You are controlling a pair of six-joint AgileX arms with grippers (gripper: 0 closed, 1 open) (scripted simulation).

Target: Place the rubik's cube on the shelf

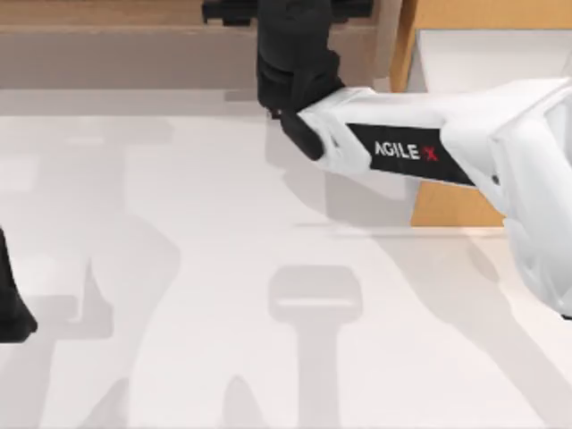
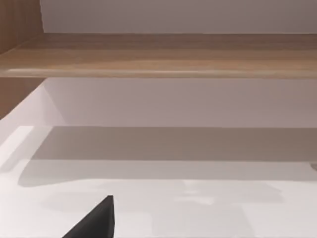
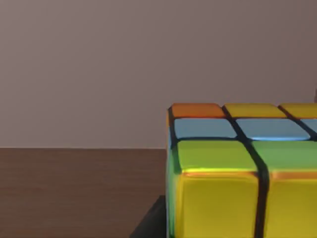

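The rubik's cube [image 3: 237, 173], with yellow, green, blue and orange squares between black lines, sits close in the right wrist view, just above the brown board of the shelf [image 3: 74, 193]. A dark finger [image 3: 153, 223] lies against its side. From above, my right gripper [image 1: 290, 13] reaches over the long light-brown shelf [image 1: 116, 54] at the table's far edge, and its black wrist hides the cube. My left arm [image 1: 11, 308] is parked at the left edge, one black fingertip [image 2: 99, 220] showing.
An orange-wood cabinet [image 1: 451, 206] stands at the back right, under my right arm's white forearm [image 1: 420, 147]. The shelf board [image 2: 158, 54] runs across the left wrist view, with an upright wooden side [image 2: 17, 25]. White tabletop [image 1: 223, 295] spreads in front.
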